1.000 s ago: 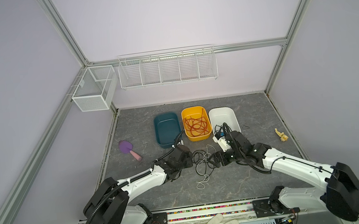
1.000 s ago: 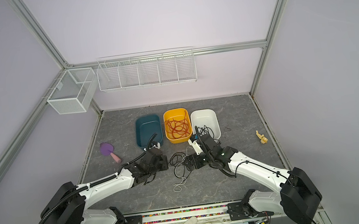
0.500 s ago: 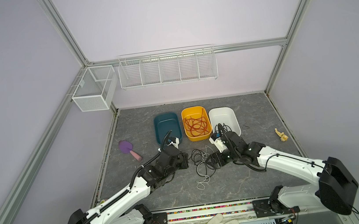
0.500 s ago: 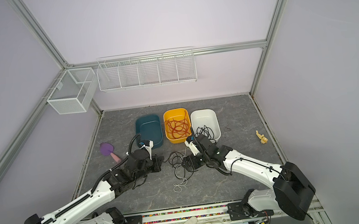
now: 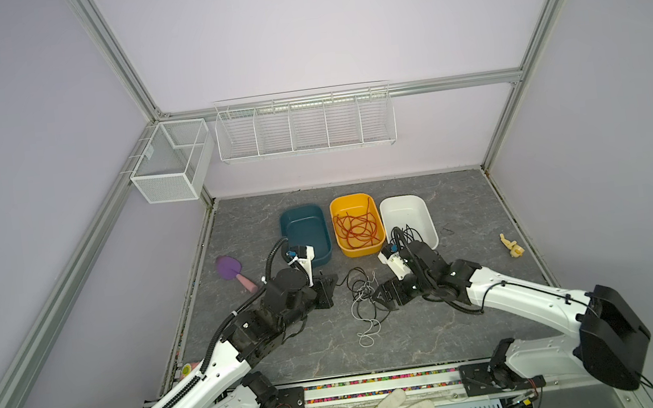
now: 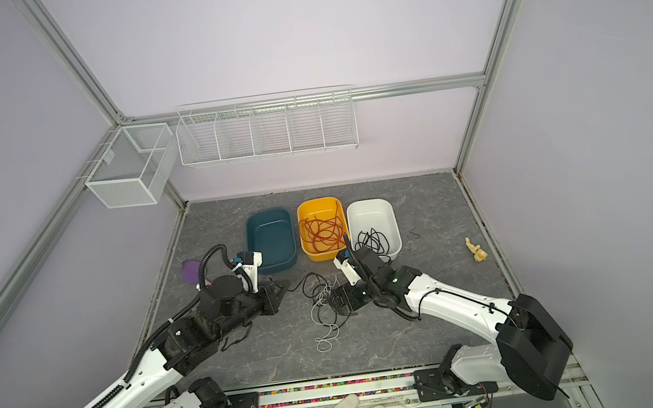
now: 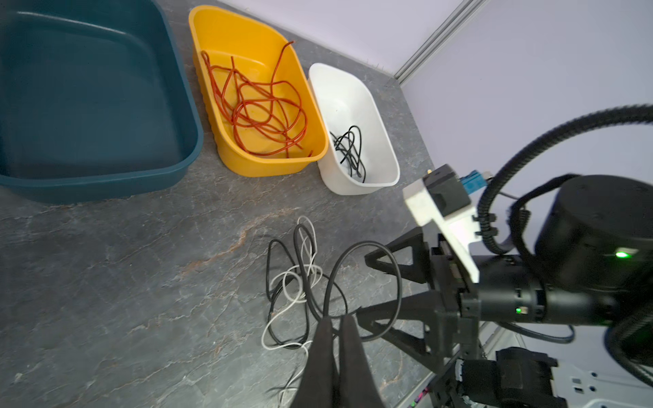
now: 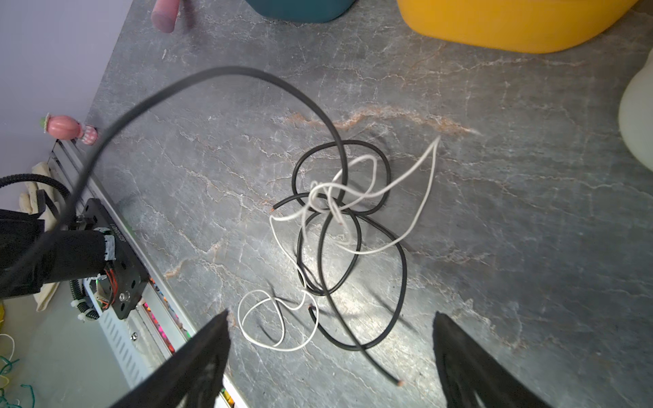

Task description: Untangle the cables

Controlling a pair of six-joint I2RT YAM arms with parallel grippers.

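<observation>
Left arm (image 5: pixel 217 362): reaches forward, inward
Left gripper (image 7: pixel 335 323): jaws clamped on black cable (image 8: pixel 247 71)
Right gripper (image 8: pixel 331 312): low, tilted down, jaws wide apart

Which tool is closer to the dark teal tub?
Left. The left tool, shut on a black cable, sits just off the front corner of the teal tub; the right tool, open, hovers across the cable tangle, nearer the white tub.

Robot test cell, laboratory setting.
The space is enclosed by aluminium profile posts (image 5: pixel 120 65) and lilac wall panels (image 5: pixel 317 26); wire baskets (image 5: pixel 305 123) are hung at the far side; two white robot arms (image 5: pixel 527 295) are mounted on a rail (image 5: pixel 379 385) at the near edge of a grey stone-look tabletop (image 5: pixel 463 206).
</observation>
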